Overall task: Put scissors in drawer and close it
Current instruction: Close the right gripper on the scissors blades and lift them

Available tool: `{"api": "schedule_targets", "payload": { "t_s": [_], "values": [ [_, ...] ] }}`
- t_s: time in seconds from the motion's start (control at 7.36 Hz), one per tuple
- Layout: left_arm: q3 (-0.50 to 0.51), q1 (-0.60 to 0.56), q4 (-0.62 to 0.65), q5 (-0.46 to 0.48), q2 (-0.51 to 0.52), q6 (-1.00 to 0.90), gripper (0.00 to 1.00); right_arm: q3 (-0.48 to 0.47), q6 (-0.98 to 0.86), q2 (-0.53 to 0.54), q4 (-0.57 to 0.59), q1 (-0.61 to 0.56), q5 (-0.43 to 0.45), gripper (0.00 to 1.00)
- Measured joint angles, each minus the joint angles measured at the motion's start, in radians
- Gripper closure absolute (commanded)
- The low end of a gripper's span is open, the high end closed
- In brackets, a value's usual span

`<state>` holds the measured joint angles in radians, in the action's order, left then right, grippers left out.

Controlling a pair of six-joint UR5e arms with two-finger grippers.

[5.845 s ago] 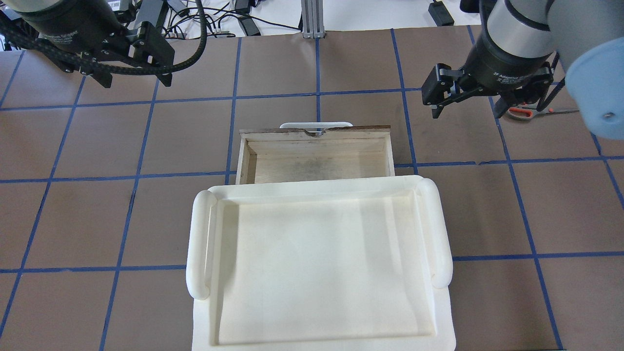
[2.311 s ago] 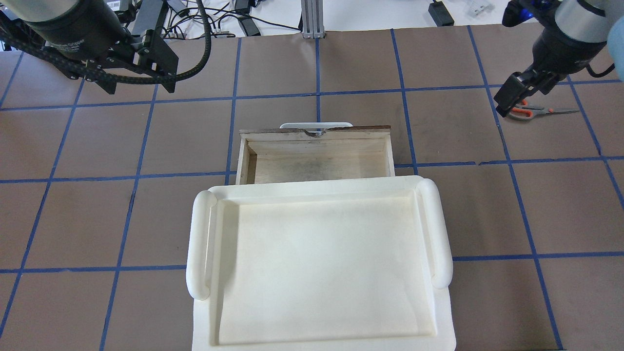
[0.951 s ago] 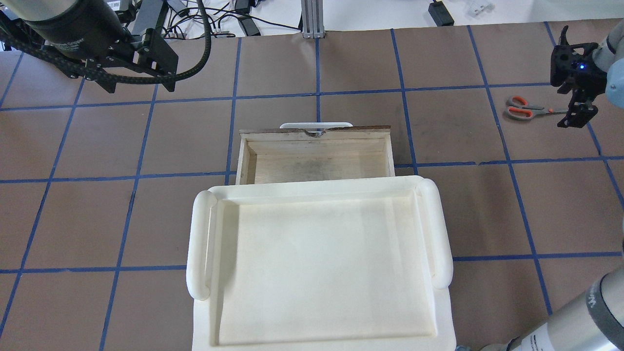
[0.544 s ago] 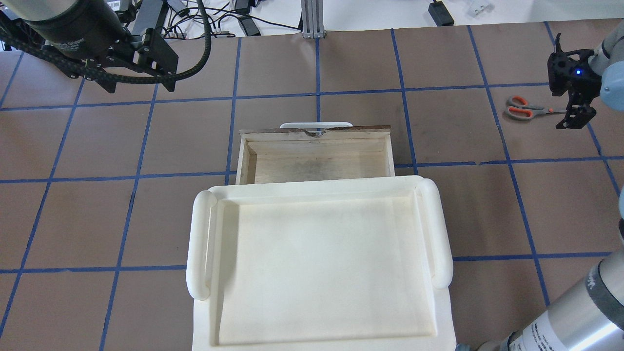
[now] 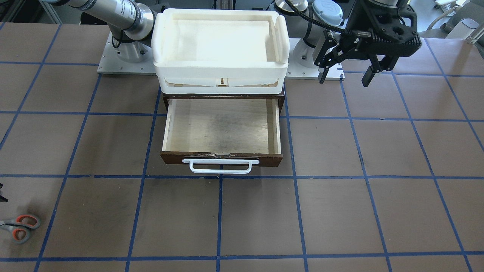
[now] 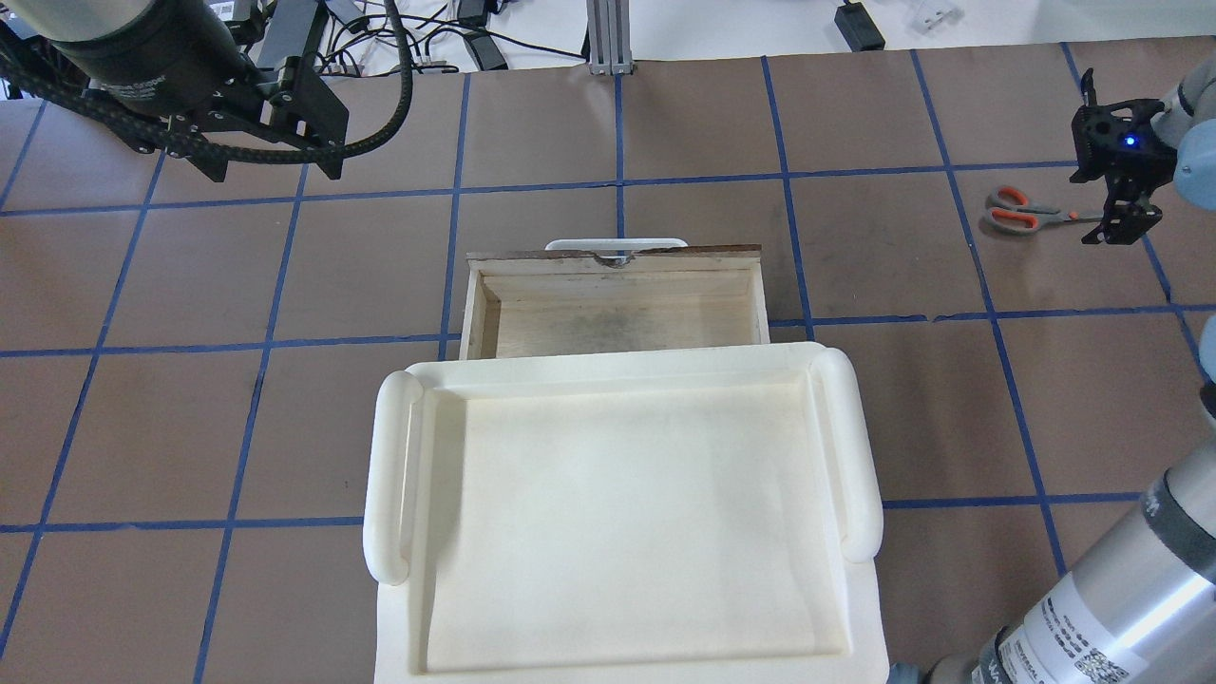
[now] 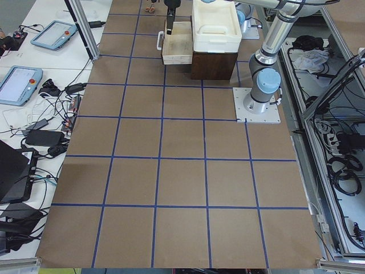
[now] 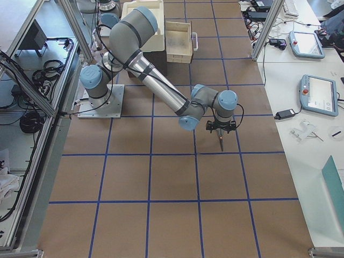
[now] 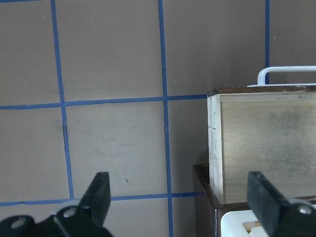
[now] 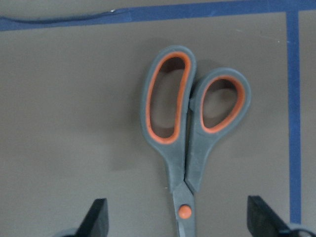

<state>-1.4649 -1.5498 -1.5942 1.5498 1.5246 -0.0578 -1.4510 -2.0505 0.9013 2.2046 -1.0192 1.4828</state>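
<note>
- The right end effector [image 10: 181, 219] points straight down over the scissors [image 10: 190, 128]; its two fingers [image 10: 98, 217] are spread wide, one on each side of the pivot, gripping nothing and clear of the handles
- A small blue light [image 6: 1128, 142] glows on the black body above those fingers; no writing can be read there
- The scissors lie flat and shut on the brown surface [image 6: 902, 408], well to the right of the drawer [image 5: 221, 158] and nearer the long edge away from the robot; the grey, orange-lined loops point towards the drawer, the blades towards the surface's right end
- The left end effector [image 5: 346, 73] hangs above the surface about midway between its long edges, just left of the drawer unit, jaws wide apart and holding nothing
- White print on the left end effector's black collar, and a label with a square code on the right arm's silver tube [image 6: 1092, 617], are too small to read
- The drawer stands pulled out towards the far long edge, its pale plywood floor showing and its white bar handle [image 5: 220, 166] on the dark brown front
- A white tray [image 5: 221, 70] sits on top of the dark cabinet [image 5: 223, 95] that houses the drawer
- Blue tape lines [image 6: 617, 185] divide the surface into squares
</note>
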Motion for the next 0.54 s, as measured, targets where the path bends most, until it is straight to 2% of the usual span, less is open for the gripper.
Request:
{"api": "schedule_targets", "payload": {
  "t_s": [0.41,0.54],
  "values": [
    [-0.002,-0.001,0.002,-0.002,-0.003,0.0,0.0,0.01,-0.047,-0.04,0.007,0.0,-0.002,0.05],
    [-0.002,-0.001,0.002,-0.002,-0.003,0.0,0.0,0.01,-0.054,-0.045,0.007,0.0,-0.002,0.08]
  ]
}}
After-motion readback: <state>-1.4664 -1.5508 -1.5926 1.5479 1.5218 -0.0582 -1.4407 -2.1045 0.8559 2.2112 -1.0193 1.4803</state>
